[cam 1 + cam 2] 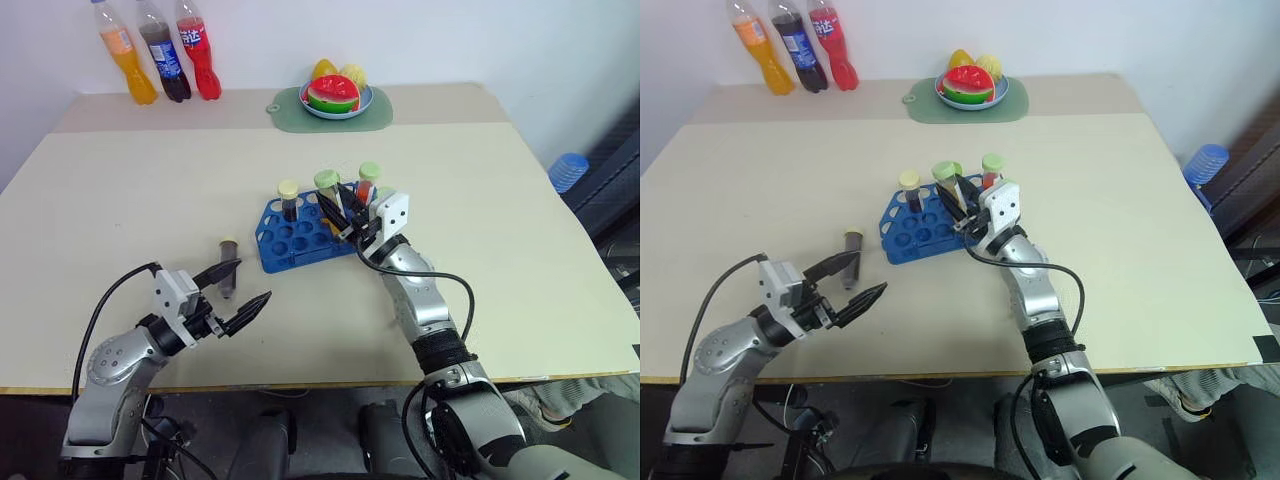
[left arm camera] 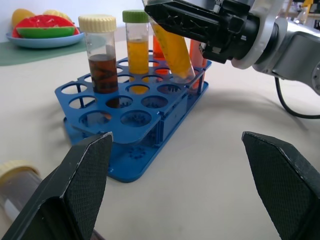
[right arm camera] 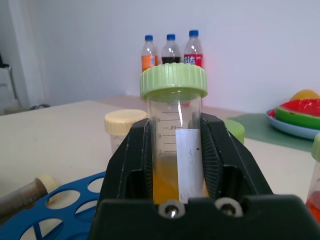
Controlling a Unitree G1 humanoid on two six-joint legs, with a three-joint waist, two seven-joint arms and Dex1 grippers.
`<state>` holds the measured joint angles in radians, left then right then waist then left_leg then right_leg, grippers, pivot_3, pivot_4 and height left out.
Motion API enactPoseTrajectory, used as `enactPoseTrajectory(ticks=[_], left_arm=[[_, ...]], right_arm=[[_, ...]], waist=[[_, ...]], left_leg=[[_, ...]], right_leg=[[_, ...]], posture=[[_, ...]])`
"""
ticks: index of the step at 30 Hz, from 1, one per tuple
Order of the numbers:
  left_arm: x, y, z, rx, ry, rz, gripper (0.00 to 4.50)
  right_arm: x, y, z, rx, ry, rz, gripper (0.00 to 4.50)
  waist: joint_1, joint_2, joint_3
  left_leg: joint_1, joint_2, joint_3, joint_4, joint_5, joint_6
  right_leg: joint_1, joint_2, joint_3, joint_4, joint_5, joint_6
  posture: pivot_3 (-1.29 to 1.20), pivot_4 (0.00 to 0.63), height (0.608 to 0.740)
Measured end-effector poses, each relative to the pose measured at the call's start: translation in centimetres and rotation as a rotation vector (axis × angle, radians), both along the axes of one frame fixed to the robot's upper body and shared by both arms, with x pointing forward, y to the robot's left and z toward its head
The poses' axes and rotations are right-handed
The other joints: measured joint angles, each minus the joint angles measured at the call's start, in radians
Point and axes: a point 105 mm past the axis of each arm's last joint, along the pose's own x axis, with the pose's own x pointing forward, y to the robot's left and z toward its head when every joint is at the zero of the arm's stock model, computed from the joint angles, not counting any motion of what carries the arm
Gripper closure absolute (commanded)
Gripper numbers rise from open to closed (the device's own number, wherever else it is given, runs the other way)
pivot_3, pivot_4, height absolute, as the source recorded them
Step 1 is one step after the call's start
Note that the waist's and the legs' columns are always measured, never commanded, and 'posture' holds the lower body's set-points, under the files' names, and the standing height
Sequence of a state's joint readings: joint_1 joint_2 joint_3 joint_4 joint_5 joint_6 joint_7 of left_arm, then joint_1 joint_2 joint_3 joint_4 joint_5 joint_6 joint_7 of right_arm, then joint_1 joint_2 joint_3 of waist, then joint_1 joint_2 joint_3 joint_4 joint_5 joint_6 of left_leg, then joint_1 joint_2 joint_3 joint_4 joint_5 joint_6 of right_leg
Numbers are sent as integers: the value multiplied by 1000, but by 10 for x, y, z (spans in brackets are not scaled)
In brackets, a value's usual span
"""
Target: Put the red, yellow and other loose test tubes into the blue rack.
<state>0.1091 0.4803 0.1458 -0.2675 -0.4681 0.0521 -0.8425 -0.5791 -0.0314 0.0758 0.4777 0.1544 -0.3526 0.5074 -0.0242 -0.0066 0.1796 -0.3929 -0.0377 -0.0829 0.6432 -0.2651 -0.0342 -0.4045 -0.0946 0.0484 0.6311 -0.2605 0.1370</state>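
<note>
Right gripper (image 3: 175, 165) clamped on a yellow tube (image 2: 172, 47), tilted over the blue rack (image 1: 300, 238) at the table's middle. Best to straighten it upright, line the rounded bottom over a free hole, then lower slowly (slick clear plastic, ribbed green cap, paper label). Already standing in the rack: a yellow tube, a brown tube (image 2: 102, 57) with pale cap, a red one. Left gripper (image 1: 236, 292) wide open, empty, near a loose dark tube (image 1: 228, 264) lying beside the rack.
</note>
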Motion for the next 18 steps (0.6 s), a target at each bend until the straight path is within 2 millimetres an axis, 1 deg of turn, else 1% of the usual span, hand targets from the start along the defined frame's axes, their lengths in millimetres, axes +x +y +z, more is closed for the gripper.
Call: enactPoseTrajectory(ticks=[6, 11, 13, 14, 15, 17, 18], left_arm=[[-1, 2, 1, 6, -2, 4, 213], [0, 2, 3, -20, 12, 15, 213], [1, 3, 6, -44, 17, 26, 213], [1, 4, 8, -53, 17, 32, 213], [1, 6, 10, -65, 19, 39, 213], [2, 9, 14, -95, 25, 58, 213], [3, 11, 16, -107, 29, 66, 213]], right_arm=[[5, 5, -6, 20, -25, -39, 3659], [4, 9, -9, 38, -46, -41, 3659], [1, 7, -9, 41, -60, -27, 2589], [0, 5, -11, 43, -58, -20, 2170], [-3, 1, -17, 33, -49, -15, 1733], [-10, -8, -34, 4, -16, -14, 718], [-13, -11, -38, -8, -11, -16, 246]], waist=[[-6, 0, 0], [-19, 0, 0], [-19, 0, -1], [-18, 0, -1], [-17, 0, -1], [-17, 1, 0], [-19, 1, 0]], left_leg=[[1, 0, 0, 0, 0, 0], [2, 0, -1, 0, 0, -1], [2, 0, -1, 0, 0, -1], [2, 0, -1, 0, 0, -1], [2, 0, -1, 0, 0, -1], [1, 0, -1, 0, 0, -1], [1, 0, -1, 0, 0, -1]], right_leg=[[1, 0, 0, 0, 0, 0], [1, 0, 0, 1, 0, 0], [2, 0, 0, 1, 0, 0], [2, 0, 0, 1, 0, 0], [2, 0, 0, 1, 0, 0], [1, 0, 0, 1, 0, 0], [1, 0, 1, 1, 0, 0]], posture=[[0, 150, 740], [0, 150, 740], [0, 150, 740], [0, 150, 740], [0, 150, 740], [0, 150, 740], [0, 150, 740]])
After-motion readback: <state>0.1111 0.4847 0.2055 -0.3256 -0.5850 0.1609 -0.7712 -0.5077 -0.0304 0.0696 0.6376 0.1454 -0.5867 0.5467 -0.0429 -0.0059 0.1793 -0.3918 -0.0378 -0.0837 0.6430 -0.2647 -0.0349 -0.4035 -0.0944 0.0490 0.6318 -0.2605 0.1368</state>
